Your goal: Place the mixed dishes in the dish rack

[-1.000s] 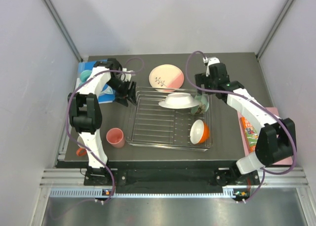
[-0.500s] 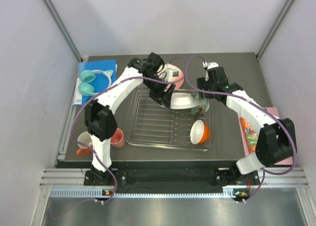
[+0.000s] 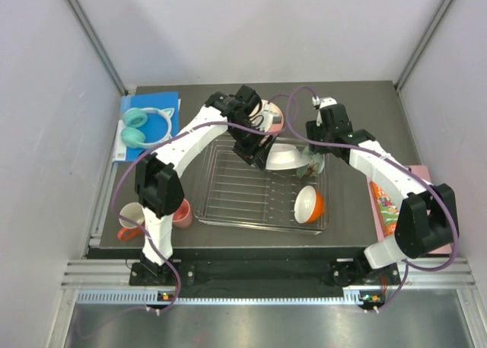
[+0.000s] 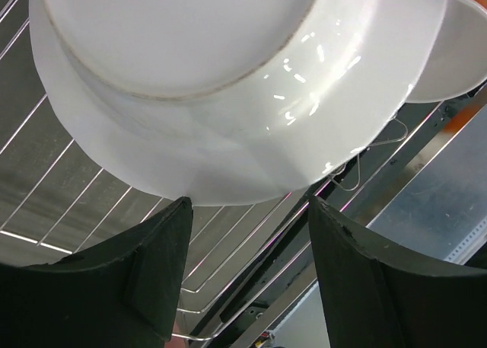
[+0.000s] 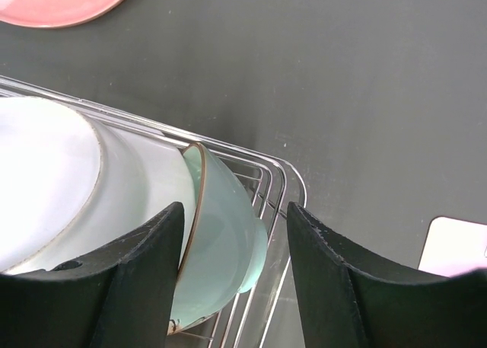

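Observation:
The silver dish rack (image 3: 228, 199) sits mid-table. A white plate (image 3: 285, 158) leans in its far right part against the mint-green bowl (image 3: 314, 165). The orange bowl (image 3: 307, 203) lies in the rack's near right corner. My left gripper (image 3: 259, 154) is open, its jaws both on the same side of the white plate's rim (image 4: 228, 158), apart from it. My right gripper (image 3: 320, 144) is partly closed at the mint-green bowl (image 5: 228, 249). The pink-and-cream plate (image 3: 277, 120) lies behind the rack, partly hidden by my left arm. The pink cup (image 3: 182, 212) and orange mug (image 3: 128, 220) stand left of the rack.
Teal headphones (image 3: 137, 127) lie on a flat blue board (image 3: 156, 103) at the far left. A pink mat (image 3: 415, 173) with a colourful packet (image 3: 384, 202) lies at the right edge. The rack's left half holds no dishes.
My left arm has swung from the blue board rightward across the rack to the white plate. My right arm has hardly moved. The dishes in the rack have stayed put.

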